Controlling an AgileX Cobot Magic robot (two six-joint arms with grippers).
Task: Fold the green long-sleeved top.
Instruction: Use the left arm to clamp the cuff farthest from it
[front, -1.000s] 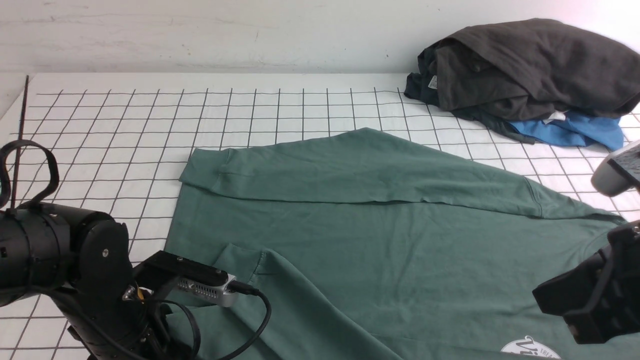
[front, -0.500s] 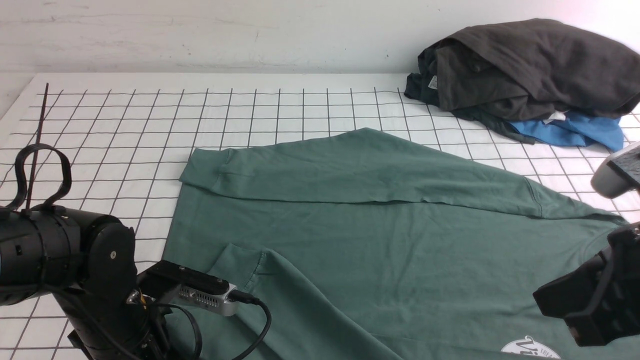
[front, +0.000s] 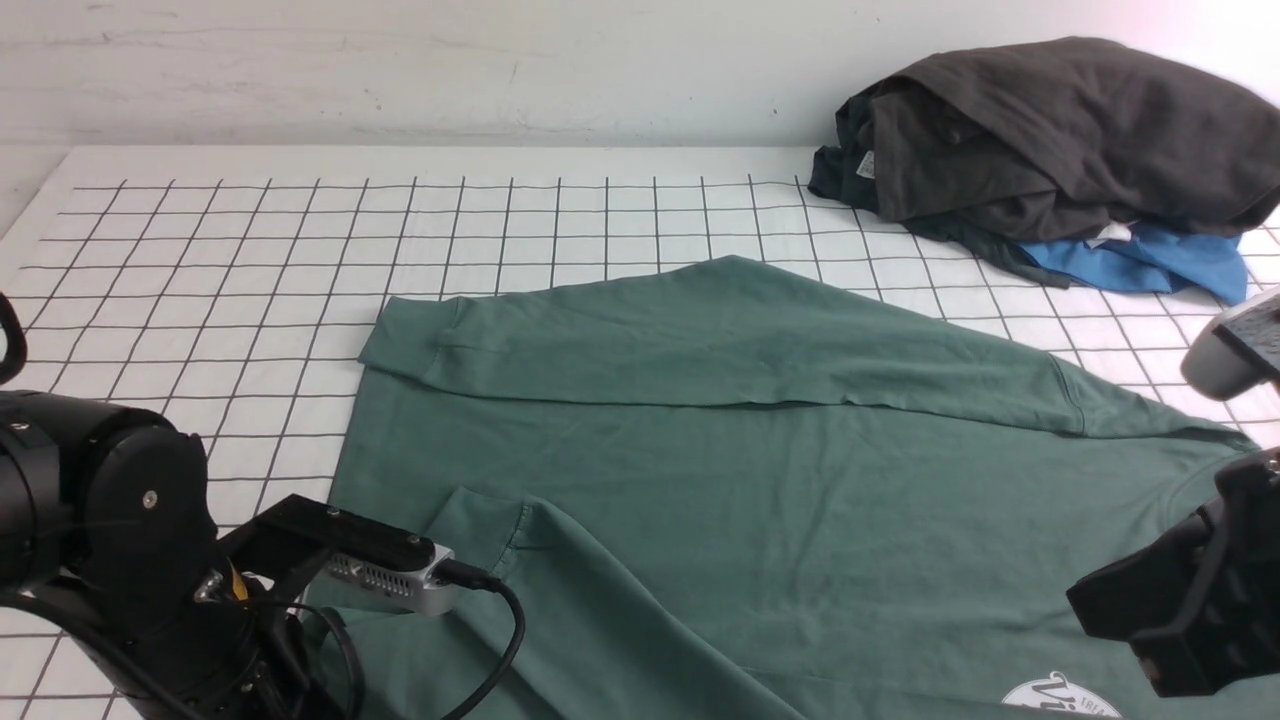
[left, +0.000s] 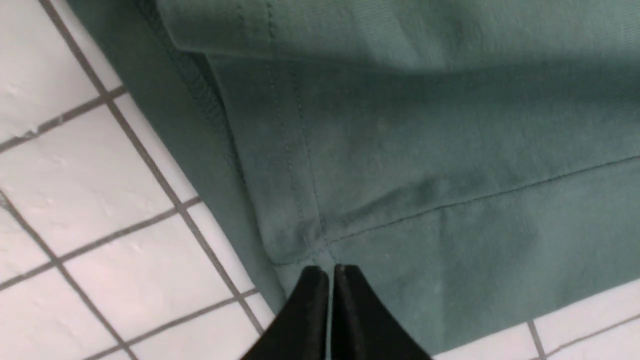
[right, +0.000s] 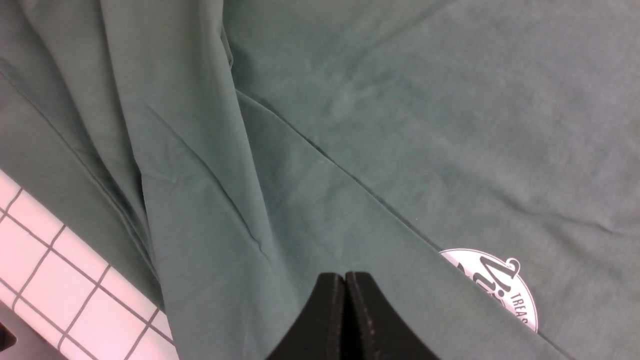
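Note:
The green long-sleeved top (front: 750, 470) lies spread on the gridded table, with both sleeves laid across its body. Its white round logo (front: 1060, 695) is at the near right and also shows in the right wrist view (right: 500, 285). My left gripper (left: 325, 270) is at the near-left hem corner of the top (left: 425, 150). Its jaws are closed to a thin slit on that corner. In the front view it is out of sight below the bottom edge. My right gripper (right: 345, 275) is shut and empty, high over the top (right: 400, 125) beside the logo.
A dark charcoal-grey garment (front: 1050, 130) is heaped at the far right over a bright blue one (front: 1150, 260). The white gridded table (front: 250, 230) runs to a wall at the back. The right arm (front: 1180, 600) is at the near right.
My left arm has shifted left and slightly higher, and its cable loop has mostly left the view. The top and the right arm have not moved.

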